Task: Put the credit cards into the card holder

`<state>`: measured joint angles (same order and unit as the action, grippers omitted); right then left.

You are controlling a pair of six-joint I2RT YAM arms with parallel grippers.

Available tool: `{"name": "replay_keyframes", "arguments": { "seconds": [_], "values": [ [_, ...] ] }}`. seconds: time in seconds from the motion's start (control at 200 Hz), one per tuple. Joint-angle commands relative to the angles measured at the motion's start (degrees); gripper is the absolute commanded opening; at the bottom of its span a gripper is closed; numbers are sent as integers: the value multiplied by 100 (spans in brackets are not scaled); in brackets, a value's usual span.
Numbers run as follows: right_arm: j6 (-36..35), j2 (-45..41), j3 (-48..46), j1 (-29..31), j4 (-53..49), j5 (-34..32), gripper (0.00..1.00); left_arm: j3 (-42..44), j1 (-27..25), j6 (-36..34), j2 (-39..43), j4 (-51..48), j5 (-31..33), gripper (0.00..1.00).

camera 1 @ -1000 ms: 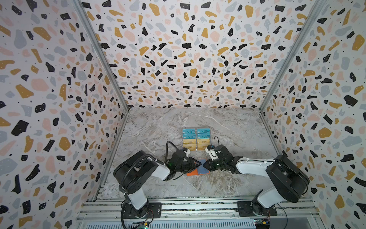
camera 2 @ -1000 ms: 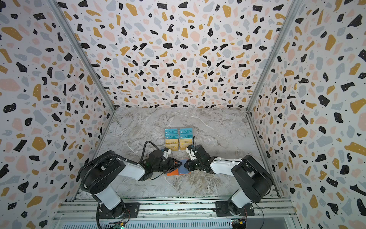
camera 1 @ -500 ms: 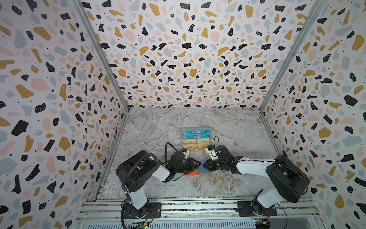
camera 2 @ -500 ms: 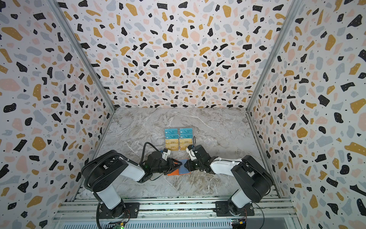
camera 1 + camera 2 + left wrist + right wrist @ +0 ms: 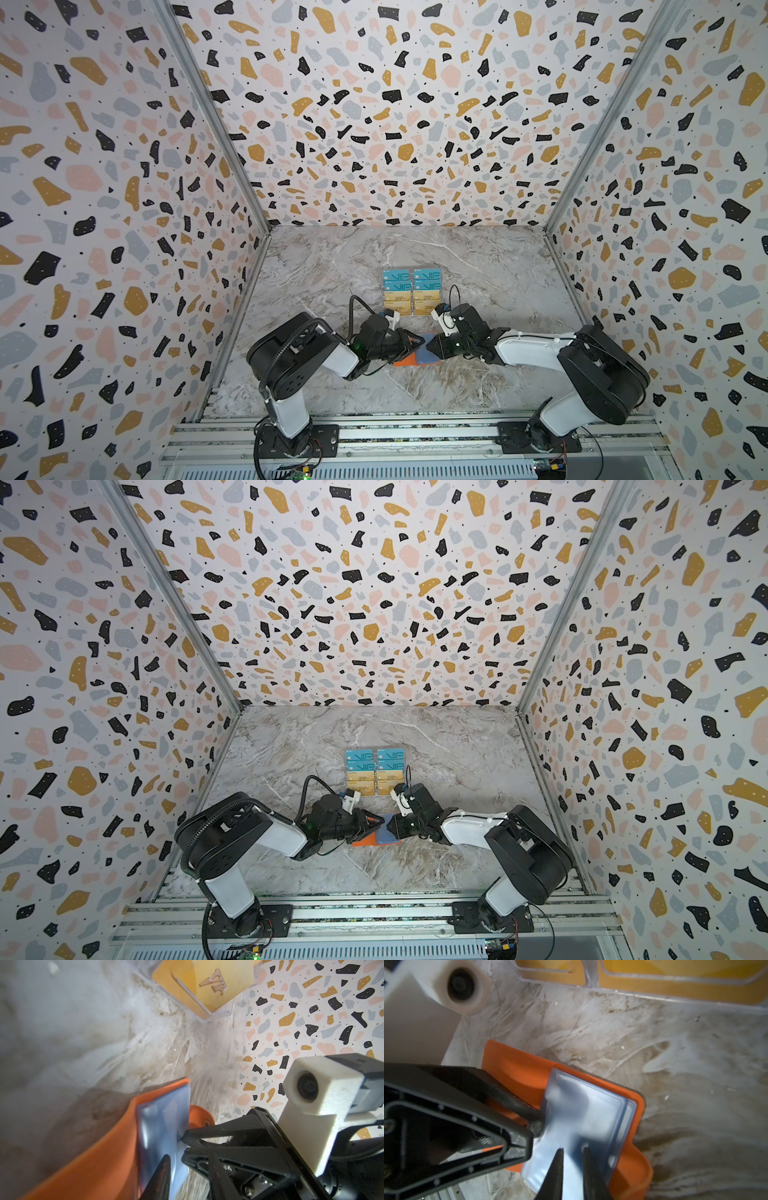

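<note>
1. Lying open on the marble worktop (image 5: pixel 332 270) between the arms, the orange card holder (image 5: pixel 404 361) is largely covered by both grippers in both top views.
2. Part open at its orange cover (image 5: pixel 517 1068) is the left gripper (image 5: pixel 417 343). Its wrist view shows both fingers.
3. Narrowly parted, the jaws of the right gripper (image 5: pixel 432 347) are over the blue sleeves (image 5: pixel 587 1109); any contact is blurred.
4. Just beyond, the credit cards (image 5: pixel 411 293) fill a clear stand (image 5: pixel 205 1016), teal rows behind gold. Both wrist views crop them.

Marble tabletop (image 5: pixel 332 270) with orange card holder (image 5: pixel 405 360) and clear stand (image 5: pixel 591 980).
</note>
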<state>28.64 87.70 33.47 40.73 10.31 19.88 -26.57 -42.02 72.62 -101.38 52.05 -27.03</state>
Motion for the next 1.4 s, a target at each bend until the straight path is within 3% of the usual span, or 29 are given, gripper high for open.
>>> {"name": "replay_keyframes", "arguments": {
  "seconds": [0.0, 1.021, 1.171, 1.391],
  "values": [
    [36, -93, -73, -12, -81, -8, 20, -147, 60, -150, -39, 144, -55, 33],
    [111, -108, -192, -12, 49, -6, 20, -59, -51, -250, -252, 131, -192, 32],
    [137, -340, -183, -12, 15, -10, 20, -166, -41, -379, -319, -24, -146, 26],
    [204, -801, -175, -89, -27, 26, 19, -288, -43, -473, -358, -193, -85, 8]
  ]
}}
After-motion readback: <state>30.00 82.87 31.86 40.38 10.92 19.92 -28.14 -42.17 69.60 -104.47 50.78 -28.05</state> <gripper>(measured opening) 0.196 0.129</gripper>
